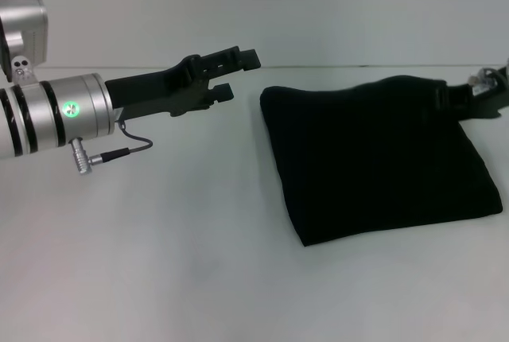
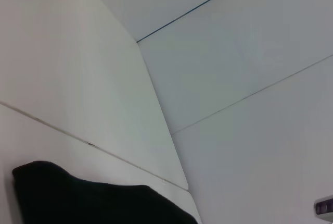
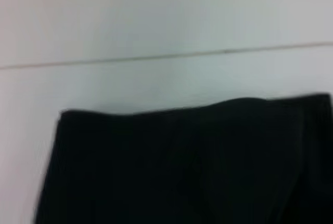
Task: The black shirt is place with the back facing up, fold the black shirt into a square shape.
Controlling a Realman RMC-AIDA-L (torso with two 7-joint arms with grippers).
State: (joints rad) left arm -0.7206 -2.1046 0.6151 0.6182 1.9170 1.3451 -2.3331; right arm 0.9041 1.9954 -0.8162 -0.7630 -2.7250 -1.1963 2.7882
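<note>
The black shirt (image 1: 380, 159) lay folded into a rough square at about three o'clock on the white worktop (image 1: 159, 262). The left pincer (image 1: 236, 74) hovered at ten o'clock, fingers wide open, clear of the cloth. The right pincer (image 1: 457, 99) touched the shirt's far right corner, perhaps gripping it; its fingers were hidden, so nobody could tell.

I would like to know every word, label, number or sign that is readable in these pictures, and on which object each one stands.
None can be read.
The black shirt lies folded on the white table; only plain black fabric shows, no lettering in any view.
The left gripper and its silver arm carry a green light, no text.
The right gripper, at the shirt's far right corner, has no legible marking.
</note>
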